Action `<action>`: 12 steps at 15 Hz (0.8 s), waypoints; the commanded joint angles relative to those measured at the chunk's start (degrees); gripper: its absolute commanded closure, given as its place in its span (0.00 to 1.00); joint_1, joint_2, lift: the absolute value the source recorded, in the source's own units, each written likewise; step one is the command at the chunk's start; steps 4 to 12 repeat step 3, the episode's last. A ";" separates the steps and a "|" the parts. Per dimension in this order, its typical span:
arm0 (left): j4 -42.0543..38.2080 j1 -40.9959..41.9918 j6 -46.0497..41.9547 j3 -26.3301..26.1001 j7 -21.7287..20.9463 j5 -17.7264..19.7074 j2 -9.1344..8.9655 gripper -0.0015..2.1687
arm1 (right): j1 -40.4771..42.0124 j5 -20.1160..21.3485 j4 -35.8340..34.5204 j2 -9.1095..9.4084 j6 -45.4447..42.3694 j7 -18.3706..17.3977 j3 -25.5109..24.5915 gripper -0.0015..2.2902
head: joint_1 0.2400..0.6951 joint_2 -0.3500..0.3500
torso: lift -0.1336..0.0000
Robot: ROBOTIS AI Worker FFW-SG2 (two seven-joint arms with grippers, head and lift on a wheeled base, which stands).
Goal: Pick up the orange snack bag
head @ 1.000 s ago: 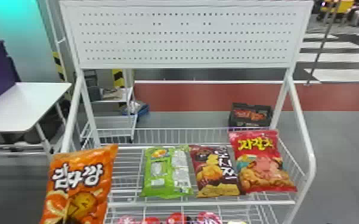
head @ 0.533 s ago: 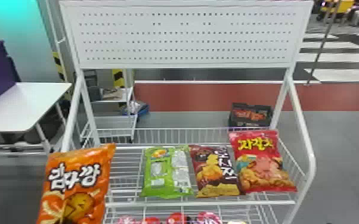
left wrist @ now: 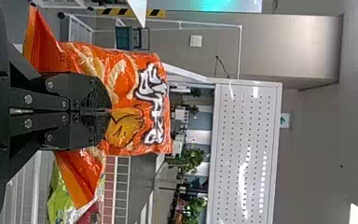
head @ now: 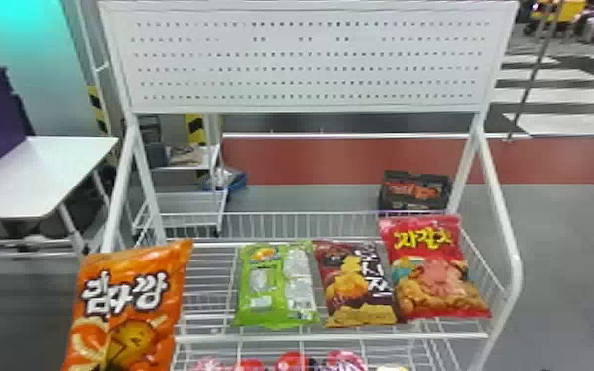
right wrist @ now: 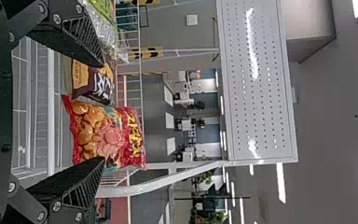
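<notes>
Left gripper (left wrist: 109, 111) clenched on orange snack bag (head: 126, 315), its bulk beyond the fingertips

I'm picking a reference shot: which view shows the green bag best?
The head view: the green bag shows whole there. The left wrist view shows part beyond the orange bag; the right wrist view, a part cut off.

Floor: grey, crossed by a red band (head: 311, 160). White table (head: 39, 172) at left. Pegboard (head: 311, 59) upright, white.
</notes>
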 commanded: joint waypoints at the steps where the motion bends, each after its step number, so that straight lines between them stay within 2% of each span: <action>1: 0.05 -0.10 0.00 0.00 0.00 0.00 -0.05 0.77 | 0.00 0.03 0.00 -0.08 0.02 0.00 -0.03 0.09 | 0.57 0.50 | 1.00; 12: 0.14 -0.19 0.00 0.00 -0.09 0.00 0.04 0.77 | 0.00 -0.06 0.00 -0.08 0.02 0.00 -0.03 0.09 | 0.57 0.50 | 1.00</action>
